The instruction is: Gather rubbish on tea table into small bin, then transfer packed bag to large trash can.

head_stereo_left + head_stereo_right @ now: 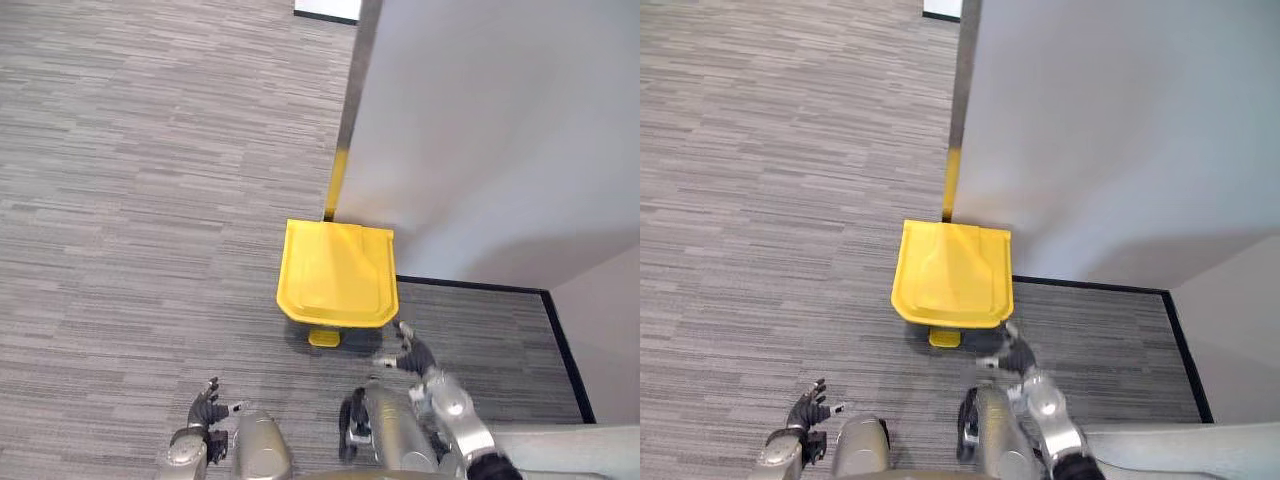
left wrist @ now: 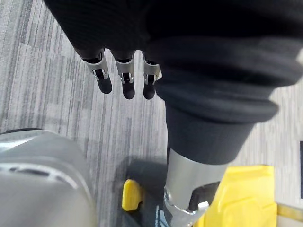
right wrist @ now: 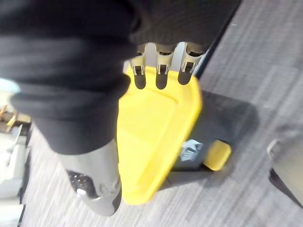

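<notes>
**At the wall corner: large yellow-lidded can between two released hands**

On the grey striped carpet floor (image 1: 120, 200), reading from left to right, the items are as follows.

(a) The left hand (image 1: 205, 408) hangs low at the robot's left side, above bare carpet and well apart from the can. In its wrist view the fingers (image 2: 124, 80) extend straight and relaxed, released, with carpet beyond their tips.

(b) The large trash can with a flat yellow plastic lid (image 1: 337, 273) stands upright on the carpet, its back edge against the corner of the wall. The lid lies down on the dark body. A small yellow foot pedal (image 1: 323, 338) projects from the base at the front, on the side facing the robot.

(c) The right hand (image 1: 412, 354) is held just beside the front right corner of the lid, to the right of the pedal. In its wrist view the fingers (image 3: 161, 75) are straight and released, their dark tips seen over the yellow lid; whether they touch it cannot be told.

(d) The plain grey wall (image 1: 500, 130) rises behind and to the right of the can. Its vertical edge carries a yellow strip (image 1: 336, 185) directly above the lid, and a black skirting line (image 1: 470, 285) runs along its foot to the right.
</notes>
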You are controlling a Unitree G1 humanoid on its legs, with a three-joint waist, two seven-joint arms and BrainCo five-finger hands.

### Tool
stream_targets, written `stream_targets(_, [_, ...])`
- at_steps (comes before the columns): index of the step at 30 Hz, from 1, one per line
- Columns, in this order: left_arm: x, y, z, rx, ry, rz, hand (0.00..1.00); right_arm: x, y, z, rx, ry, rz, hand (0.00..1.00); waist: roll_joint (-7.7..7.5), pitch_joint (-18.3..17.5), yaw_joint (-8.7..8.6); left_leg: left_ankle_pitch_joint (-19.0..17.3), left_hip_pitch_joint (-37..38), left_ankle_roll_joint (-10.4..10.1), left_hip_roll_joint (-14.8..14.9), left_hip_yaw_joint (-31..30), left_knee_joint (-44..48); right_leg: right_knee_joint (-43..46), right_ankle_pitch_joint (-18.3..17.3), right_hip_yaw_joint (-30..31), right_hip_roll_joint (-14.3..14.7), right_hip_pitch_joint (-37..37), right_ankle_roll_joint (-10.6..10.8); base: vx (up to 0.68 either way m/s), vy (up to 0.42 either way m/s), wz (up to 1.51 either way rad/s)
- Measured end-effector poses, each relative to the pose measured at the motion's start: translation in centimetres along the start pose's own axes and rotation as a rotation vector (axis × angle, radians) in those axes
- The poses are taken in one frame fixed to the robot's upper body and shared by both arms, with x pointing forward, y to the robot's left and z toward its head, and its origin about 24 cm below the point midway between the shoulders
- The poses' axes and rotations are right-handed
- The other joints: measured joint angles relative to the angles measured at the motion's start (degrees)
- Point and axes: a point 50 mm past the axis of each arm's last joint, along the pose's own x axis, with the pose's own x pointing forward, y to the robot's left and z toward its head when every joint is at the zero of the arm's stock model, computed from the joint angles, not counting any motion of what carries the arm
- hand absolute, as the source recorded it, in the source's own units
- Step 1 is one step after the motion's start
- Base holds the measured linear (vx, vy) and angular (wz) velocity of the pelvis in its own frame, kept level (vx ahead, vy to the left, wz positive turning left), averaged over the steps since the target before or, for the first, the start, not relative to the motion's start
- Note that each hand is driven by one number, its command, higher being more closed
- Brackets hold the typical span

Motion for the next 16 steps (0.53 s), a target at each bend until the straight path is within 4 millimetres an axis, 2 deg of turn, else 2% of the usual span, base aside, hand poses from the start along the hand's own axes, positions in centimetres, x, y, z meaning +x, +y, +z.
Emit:
stream_targets(1, [-0.1, -0.4, -0.2, -0.009, 0.006, -0.006, 0.00, -0.5, 0.2, -1.2, 0.010, 0.043, 0.003, 0.00, -0.91, -0.7, -0.07, 0.4, -0.8, -0.5, 0.4, 0.8, -0.3, -2.8, -2.4, -0.1, -0.3, 1.6, 2.4, -0.10, -0.190, -0.58])
stream_targets(2, [0.0, -0.5, -0.1, -0.022, 0.009, -0.003, 0.00, -1.3, 0.0, -3.0, 0.034, 0.113, -0.018, 0.00, 0.17, -0.9, -0.14, 1.2, -1.7, -1.8, 1.1, 1.5, -1.6, -9.5, -3.9, -0.3, 1.6, 3.1, 3.4, -0.12, -0.152, -0.58])
stream_targets(3, [0.0, -0.9, -0.2, -0.029, 0.011, -0.010, 0.00, -1.7, -0.1, -3.8, 0.049, 0.146, -0.031, 0.00, 0.68, -1.2, -0.09, 2.0, -1.7, -2.1, 1.2, 1.7, -3.3, -14.5, -4.6, -0.1, 2.8, 4.5, 3.0, -0.10, -0.123, -0.80])
stream_targets(4, [-0.1, -1.6, -0.2, -0.050, 0.011, -0.019, 0.00, -2.1, -0.5, -4.9, 0.061, 0.190, -0.049, 0.00, 0.98, -1.9, 0.01, 4.0, -1.3, -2.0, 0.7, 2.5, -6.9, -21.7, -4.5, 0.5, 3.9, 5.9, -1.1, -0.05, -0.096, -0.77])
stream_targets(5, [-0.1, -2.2, -0.3, -0.068, 0.017, -0.031, 0.00, -2.5, -0.7, -6.2, 0.062, 0.250, -0.057, 0.00, 1.50, -2.1, -0.81, 6.0, -0.2, -2.1, 0.3, 2.8, -10.2, -24.6, -2.8, 1.3, 4.8, 6.2, -1.1, -0.04, -0.093, -0.74])
stream_targets(8, [0.0, -3.8, 0.2, -0.080, 0.004, -0.071, 0.00, -3.0, -1.9, -7.5, 0.074, 0.318, -0.093, 0.00, 2.35, -3.7, -1.96, 10.4, 2.5, -2.3, -0.4, 3.0, -17.8, -30.9, 0.8, 1.5, 5.8, 8.1, -1.7, -0.02, -0.075, -0.17])
stream_targets(11, [0.0, -3.8, -0.2, -0.077, 0.018, -0.069, 0.00, -3.5, -2.7, -8.6, 0.090, 0.371, -0.128, 0.00, 3.40, -5.1, -1.84, 13.7, 4.9, -2.6, -1.4, 2.9, -23.7, -36.3, 3.4, 1.2, 5.9, 10.2, -1.4, 0.04, -0.012, 0.12])
stream_targets(16, [-0.1, -3.1, -1.1, -0.060, 0.062, -0.054, 0.00, -4.1, -3.1, -9.6, 0.098, 0.420, -0.153, 0.00, 4.08, -5.9, -1.84, 15.2, 8.4, -2.4, -3.3, 3.3, -27.8, -40.1, 5.1, 1.3, 5.1, 13.9, -1.0, 0.05, 0.063, 0.05])
